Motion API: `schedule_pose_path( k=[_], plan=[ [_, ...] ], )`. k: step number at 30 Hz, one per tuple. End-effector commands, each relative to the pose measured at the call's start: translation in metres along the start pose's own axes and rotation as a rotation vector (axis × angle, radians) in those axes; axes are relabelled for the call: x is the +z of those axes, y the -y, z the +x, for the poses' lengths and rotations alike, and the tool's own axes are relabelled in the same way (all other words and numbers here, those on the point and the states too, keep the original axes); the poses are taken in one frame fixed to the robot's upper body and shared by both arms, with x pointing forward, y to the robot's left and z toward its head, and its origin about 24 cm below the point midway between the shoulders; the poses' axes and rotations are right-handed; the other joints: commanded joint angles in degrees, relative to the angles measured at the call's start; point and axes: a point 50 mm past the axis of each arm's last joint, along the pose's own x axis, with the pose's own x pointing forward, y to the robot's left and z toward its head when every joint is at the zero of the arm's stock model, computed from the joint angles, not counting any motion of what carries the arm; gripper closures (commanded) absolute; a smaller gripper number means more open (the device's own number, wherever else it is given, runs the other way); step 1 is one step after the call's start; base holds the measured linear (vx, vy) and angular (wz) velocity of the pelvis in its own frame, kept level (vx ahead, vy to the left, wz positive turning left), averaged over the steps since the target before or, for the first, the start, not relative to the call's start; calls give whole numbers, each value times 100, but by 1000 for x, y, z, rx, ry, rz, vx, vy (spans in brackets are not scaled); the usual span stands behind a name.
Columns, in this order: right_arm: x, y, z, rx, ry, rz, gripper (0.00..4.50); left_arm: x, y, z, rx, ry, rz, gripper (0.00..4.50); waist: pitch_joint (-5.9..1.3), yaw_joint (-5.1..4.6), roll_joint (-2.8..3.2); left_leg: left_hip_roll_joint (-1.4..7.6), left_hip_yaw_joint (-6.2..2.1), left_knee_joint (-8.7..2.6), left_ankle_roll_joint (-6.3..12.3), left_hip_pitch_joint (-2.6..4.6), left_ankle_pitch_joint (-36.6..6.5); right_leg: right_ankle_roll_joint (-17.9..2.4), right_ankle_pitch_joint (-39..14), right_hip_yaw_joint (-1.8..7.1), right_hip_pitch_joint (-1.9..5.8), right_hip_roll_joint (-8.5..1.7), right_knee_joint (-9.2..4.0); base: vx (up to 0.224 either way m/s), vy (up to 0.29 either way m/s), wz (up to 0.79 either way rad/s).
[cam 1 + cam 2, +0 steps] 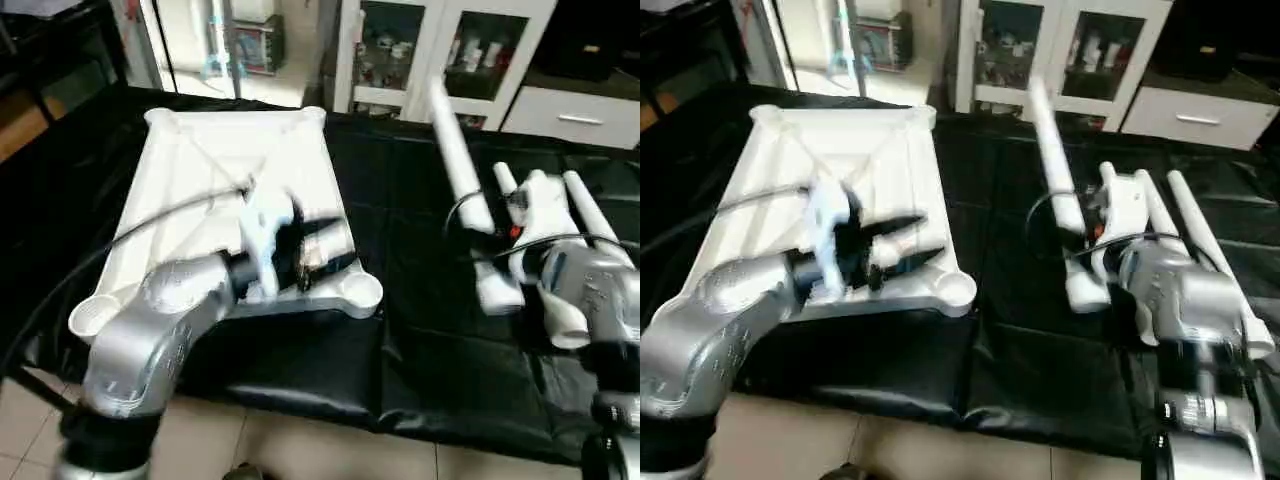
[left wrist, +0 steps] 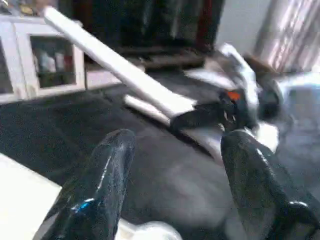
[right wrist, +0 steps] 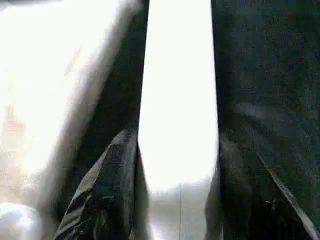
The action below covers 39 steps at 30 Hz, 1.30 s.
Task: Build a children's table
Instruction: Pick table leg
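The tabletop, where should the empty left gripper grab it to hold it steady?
Probably the near short edge of the tabletop, beside the near right corner socket. It lies underside up, so that raised rim is exposed, and the open left gripper already hovers there; come from above.

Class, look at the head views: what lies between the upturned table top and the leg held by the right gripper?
Only bare black cloth separates the table top from the leg in the right gripper, per the left eye view.
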Motion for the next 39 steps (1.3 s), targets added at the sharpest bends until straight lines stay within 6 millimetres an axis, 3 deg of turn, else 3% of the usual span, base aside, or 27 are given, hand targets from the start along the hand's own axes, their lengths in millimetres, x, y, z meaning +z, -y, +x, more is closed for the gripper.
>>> schedule_pose_path(
  k=[1, 5, 8, 9, 14, 15, 16, 19, 21, 23, 29, 31, 36, 37, 39],
  plan=[
    [15, -18, -8, 97, 101, -44, 269, 8, -1, 4, 14, 36, -46, 100, -359, 39, -21, 329, -102, -397, 50, 126, -490, -1348, 384, 234, 223, -361, -415, 0, 0, 0],
    [19, -53, -26, 399, 225, 26, 269, 29, -3, 19, 37, 140, -168, 70, -358, 79, -19, 329, -115, -388, 94, 128, -598, -1349, 325, 234, 215, -373, -423, 0, 0, 0],
    [15, -59, -33, 503, 241, 81, 269, 35, -8, 24, 57, 149, -212, 47, -356, 95, 2, 339, -123, -397, 79, 127, -593, -1315, 264, 231, 211, -366, -434, 0, 0, 0],
    [13, -61, -37, 567, 252, 126, 269, 37, -10, 26, 64, 153, -228, 47, -356, 98, -27, 318, -118, -396, 74, 125, -576, -1300, 245, 229, 210, -355, -442, 0, 0, 0],
    [11, -60, -50, 718, 262, 237, 269, 45, -13, 29, 56, 177, -271, 1, -362, 125, -54, 316, -125, -393, 99, 111, -443, -1249, 205, 223, 223, -376, -444, 0, 0, 0],
    [11, -60, -51, 723, 263, 241, 269, 46, -13, 29, 55, 179, -274, 1, -364, 119, -100, 319, -119, -390, 115, 109, -417, -1258, 226, 223, 231, -379, -445, 0, 0, 0],
    [12, -60, -52, 737, 265, 252, 269, 47, -12, 29, 53, 182, -283, 0, -365, 131, -87, 318, -124, -386, 123, 103, -380, -1270, 239, 220, 236, -386, -432, 0, 0, 0],
    [12, -60, -54, 752, 257, 252, 269, 48, -13, 29, 62, 191, -300, 0, -354, 128, -150, 318, -109, -381, 186, 94, -253, -1232, 129, 216, 229, -388, -453, 0, 0, 0],
    [12, -60, -55, 758, 251, 252, 269, 49, -13, 29, 67, 192, -310, 0, -352, 130, -133, 315, -110, -377, 178, 89, -199, -1216, 112, 218, 227, -388, -448, 0, 0, 0],
    [13, -62, -55, 763, 241, 239, 269, 49, -12, 28, 66, 197, -324, 0, -344, 125, -154, 321, -111, -387, 139, 97, -242, -1174, 0, 215, 220, -388, -465, 0, 0, 0],
    [15, -65, -34, 478, 236, -73, 269, 52, -14, 30, 109, 217, -363, 0, -343, 122, -146, 321, -114, -392, -129, 96, -244, -1006, 5, 227, 214, -393, -470, 0, 0, 0],
    [16, -70, -28, 420, 247, -182, 269, 52, -17, 32, 135, 224, -387, 0, -336, 111, -155, 308, -113, -391, -139, 97, -264, -989, 70, 229, 218, -375, -472, 0, 0, 0],
    [15, -87, -24, 431, 291, -243, 269, 46, -26, 34, 227, 201, -406, 0, -345, 102, -144, 308, -125, -379, 33, 94, -246, -973, 354, 237, 224, -363, -446, 0, 0, 0],
    [14, -91, -24, 437, 298, -254, 269, 44, -29, 35, 254, 202, -418, 0, -350, 102, -108, 309, -131, -374, 53, 96, -247, -990, 424, 236, 222, -361, -443, 0, 0, 0],
    [13, -96, -21, 424, 320, -320, 269, 42, -36, 35, 320, 196, -439, 0, -354, 105, -111, 321, -140, -375, 36, 96, -223, -999, 566, 229, 227, -357, -429, 0, 0, 0]
  ],
)
